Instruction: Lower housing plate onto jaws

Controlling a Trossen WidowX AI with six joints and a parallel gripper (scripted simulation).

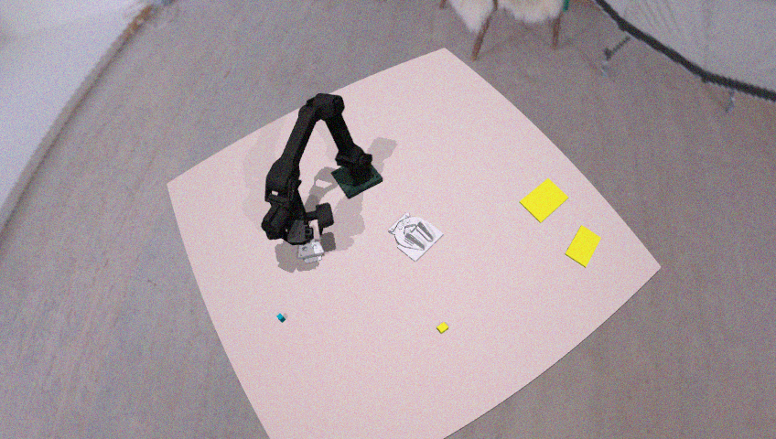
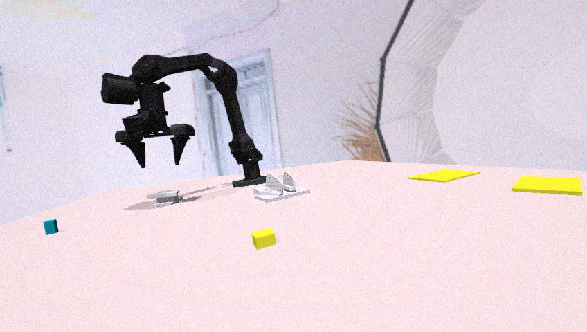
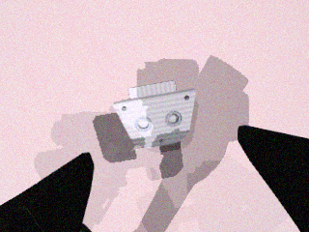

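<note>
Pale pink surface bears the housing plate. Wide, empty jaws hover above; centring before descent should secure an even grip.

At three o'clock in the top view, two flat yellow rectangular plates lie apart; a small yellow block sits toward five, a tiny teal block, perhaps a cube, toward eight.

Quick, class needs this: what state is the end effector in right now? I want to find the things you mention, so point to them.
End effector (image 2: 160, 165) (image 3: 165, 146): open, holding nothing, above the housing plate (image 1: 310, 249) (image 2: 167, 195) (image 3: 158, 111).
</note>
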